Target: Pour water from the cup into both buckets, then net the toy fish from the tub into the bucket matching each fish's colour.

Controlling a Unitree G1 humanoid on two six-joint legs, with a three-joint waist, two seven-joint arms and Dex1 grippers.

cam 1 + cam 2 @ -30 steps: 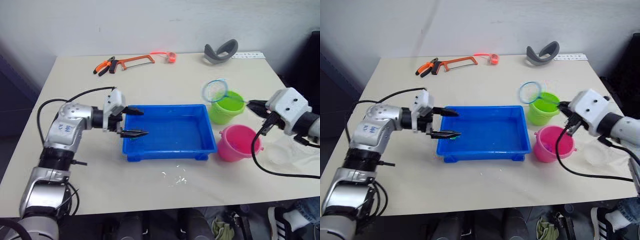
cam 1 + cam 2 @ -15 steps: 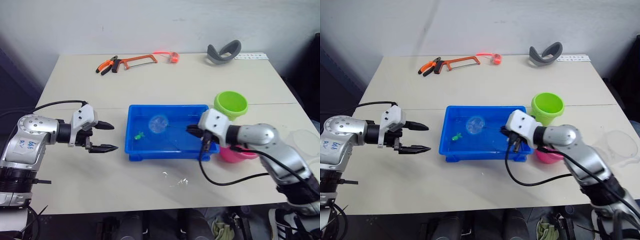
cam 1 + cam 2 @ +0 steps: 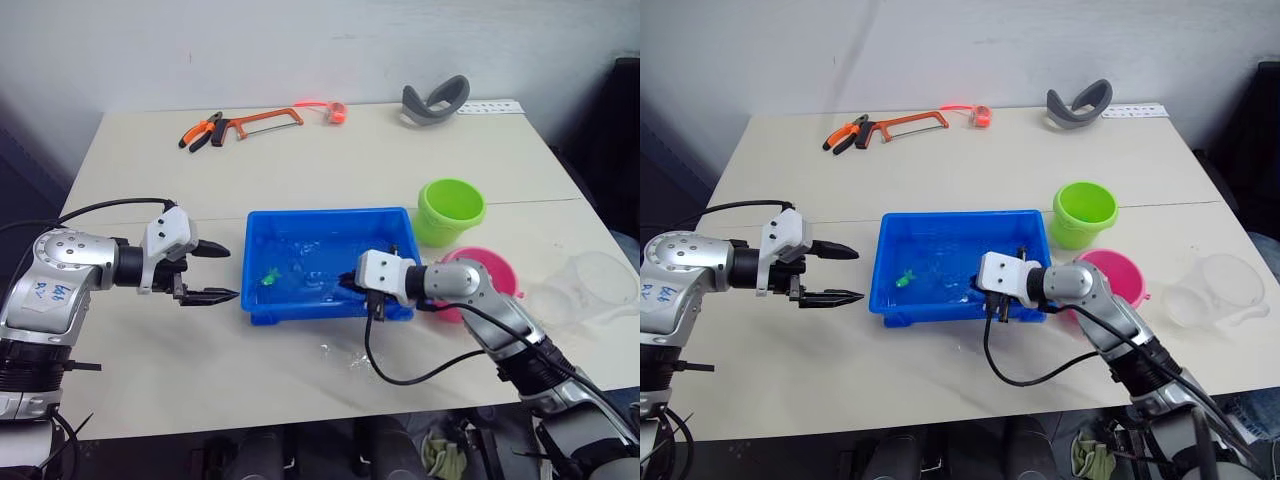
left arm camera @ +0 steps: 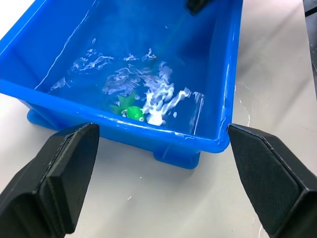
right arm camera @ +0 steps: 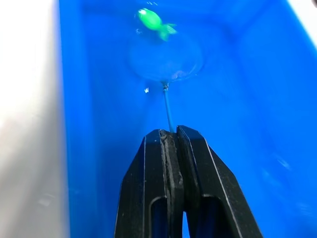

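In the left eye view the blue tub (image 3: 330, 263) sits mid-table (image 3: 300, 170), with the lime green bucket (image 3: 449, 210) just beyond its far right corner and the pink bucket (image 3: 478, 280) beside its right end. The clear cup (image 3: 592, 289) lies well to the right. The left gripper (image 3: 218, 273) hovers beside the tub's left end, jaws spread. The right gripper (image 3: 350, 288) reaches into the tub from its near right corner.

The left wrist view shows the rippled water and a green fish (image 4: 132, 112) by the tub's near wall, between the spread fingers (image 4: 54, 179) but apart from them.

The right wrist view shows the right jaws pressed together on the net (image 5: 166, 62) handle; the hoop lies under water ahead of them, the green fish just past its rim.
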